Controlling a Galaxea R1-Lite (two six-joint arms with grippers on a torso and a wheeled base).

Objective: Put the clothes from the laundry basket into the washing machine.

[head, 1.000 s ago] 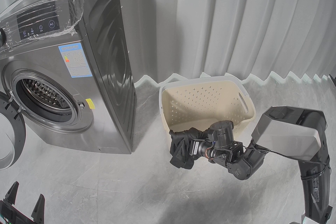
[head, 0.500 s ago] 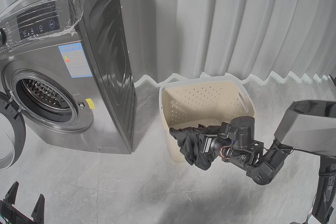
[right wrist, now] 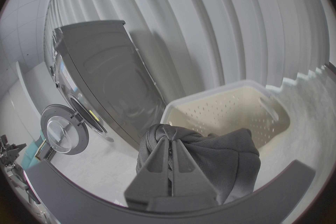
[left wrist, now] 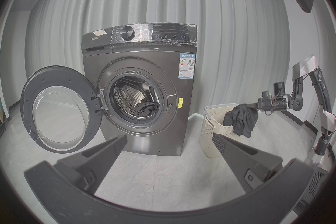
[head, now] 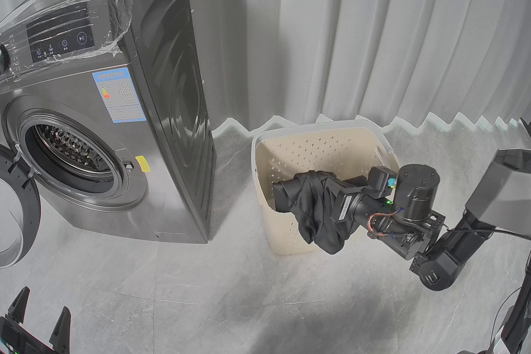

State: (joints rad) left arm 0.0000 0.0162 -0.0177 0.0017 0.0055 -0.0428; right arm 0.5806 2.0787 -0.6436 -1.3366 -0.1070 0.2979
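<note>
My right gripper (head: 310, 193) is shut on a dark grey garment (head: 315, 211), which hangs over the near rim of the cream laundry basket (head: 326, 156). Its closed fingers (right wrist: 171, 161) pinch a bunched fold of the garment (right wrist: 210, 161). From the left wrist, the garment (left wrist: 241, 119) dangles beside the basket (left wrist: 211, 130). The grey washing machine (head: 110, 95) stands to the left with its round door (left wrist: 57, 109) swung open; a dark piece of clothing (left wrist: 147, 108) lies in the drum. My left gripper (head: 38, 319) sits low at the near left, open and holding nothing.
White curtains (head: 359, 23) hang behind the machine and basket. Pale marble floor (head: 193, 289) stretches between the machine and the basket. The open door (head: 14, 211) juts out at the far left.
My right gripper has lifted the dark garment up and to the right, from low in front of the basket to above its near rim. The left gripper has kept still.
</note>
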